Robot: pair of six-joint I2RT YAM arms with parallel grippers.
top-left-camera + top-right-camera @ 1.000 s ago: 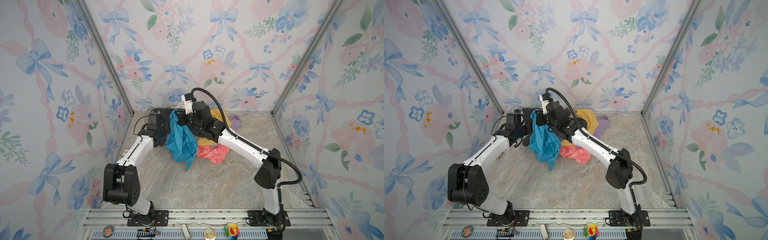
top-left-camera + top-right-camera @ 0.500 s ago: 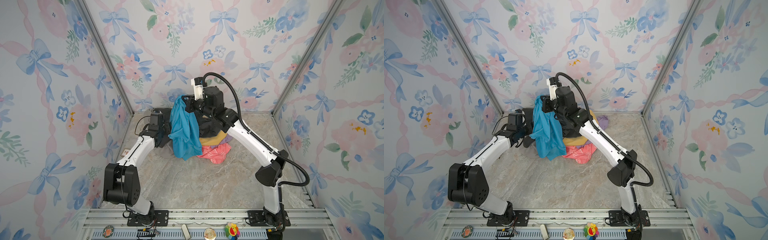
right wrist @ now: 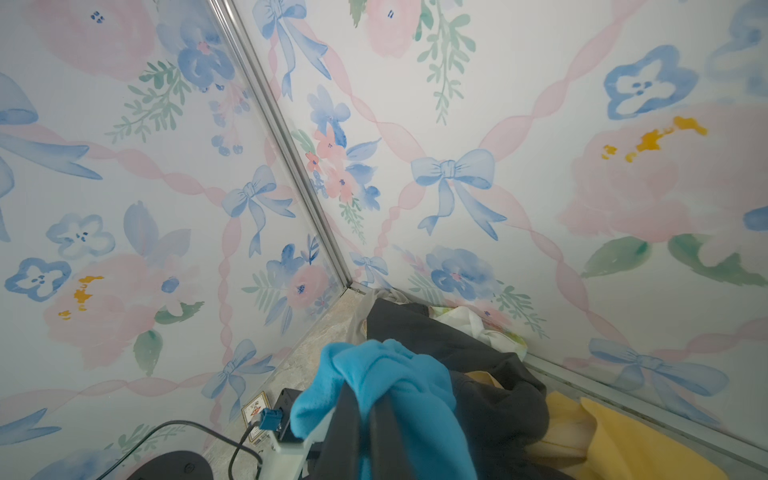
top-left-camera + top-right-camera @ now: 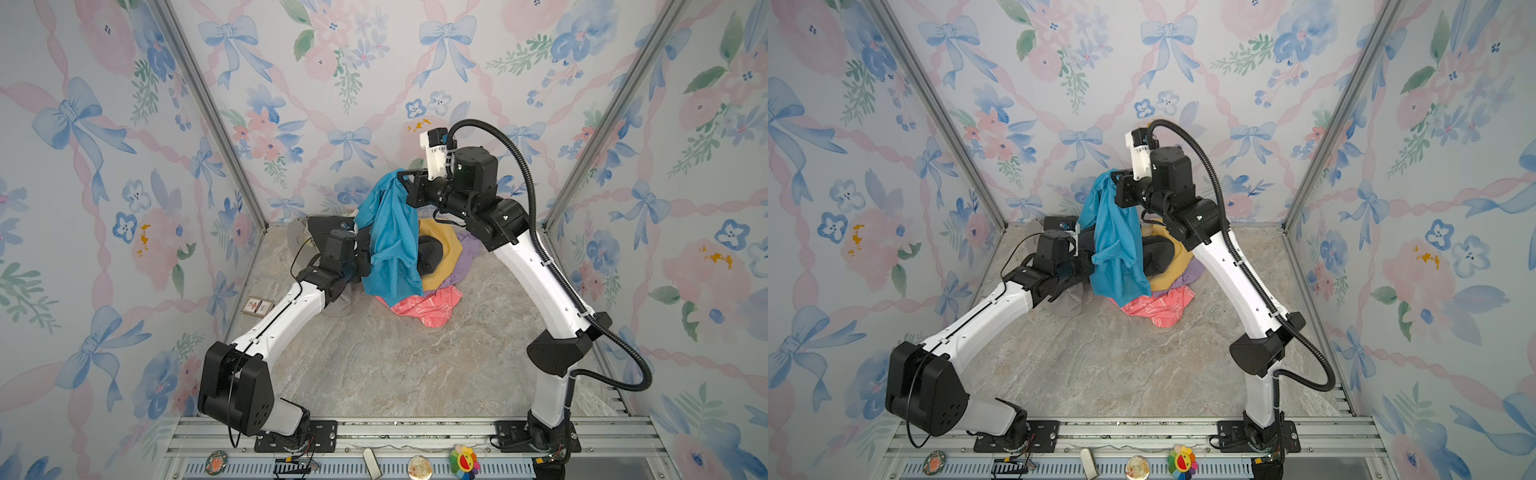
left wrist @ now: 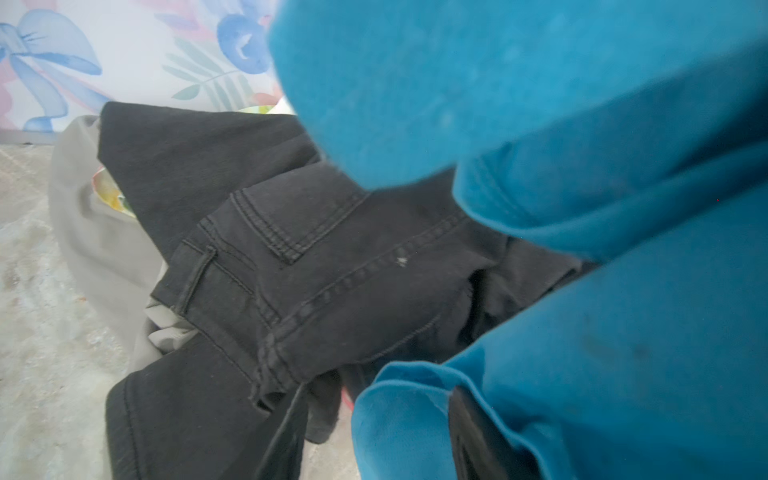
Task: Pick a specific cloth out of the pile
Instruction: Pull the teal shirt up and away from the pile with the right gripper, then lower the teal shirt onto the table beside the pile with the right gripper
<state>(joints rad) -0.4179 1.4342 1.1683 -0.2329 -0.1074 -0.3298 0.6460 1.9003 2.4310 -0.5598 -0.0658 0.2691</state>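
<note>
Counter [image 4: 395, 365]: pale veined marble, bare toward the front. Walled on three sides by floral bow-print wallpaper [image 4: 332, 62], with metal corner posts [image 4: 208, 112]. Metal rail [image 4: 415, 430] along the front edge carries a sunflower trinket [image 4: 464, 459]. A small card [image 4: 258, 306] lies by the left wall.

The pile [image 4: 436, 270] sits at the back: dark grey denim [image 5: 291, 270], mustard cloth [image 4: 440, 245], lilac cloth [image 4: 467, 253], coral-pink printed cloth [image 4: 428, 307], beige-grey cloth [image 4: 340, 305].

My right pincer [image 4: 403, 183] is clamped on the teal cloth [image 4: 392, 241], held high above the pile; the cloth hangs down, its lower edge reaching the heap.

My left pincer [image 4: 360, 266] is low beside it. Teal folds hang beside it in the left wrist view, and its jaws stand apart
</note>
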